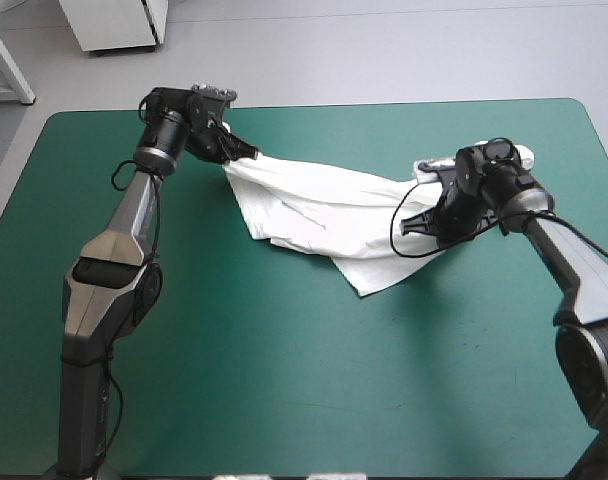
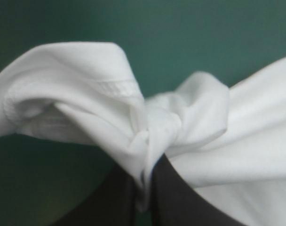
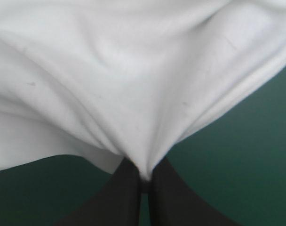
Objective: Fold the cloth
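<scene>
The white T-shirt (image 1: 324, 205) hangs stretched between my two grippers over the far half of the teal-green table, its lower folds sagging onto the cover. My left gripper (image 1: 246, 153) is shut on the T-shirt's left end; in the left wrist view a hemmed fold of the T-shirt (image 2: 86, 108) bunches above the pinched fingertips (image 2: 145, 176). My right gripper (image 1: 416, 222) is shut on the T-shirt's right side, and in the right wrist view the T-shirt (image 3: 133, 84) fans out ahead of the closed fingers (image 3: 143, 181).
Bare teal-green cover (image 1: 304, 380) spreads across the near half of the table. A white cabinet (image 1: 119, 22) stands beyond the far edge at the left.
</scene>
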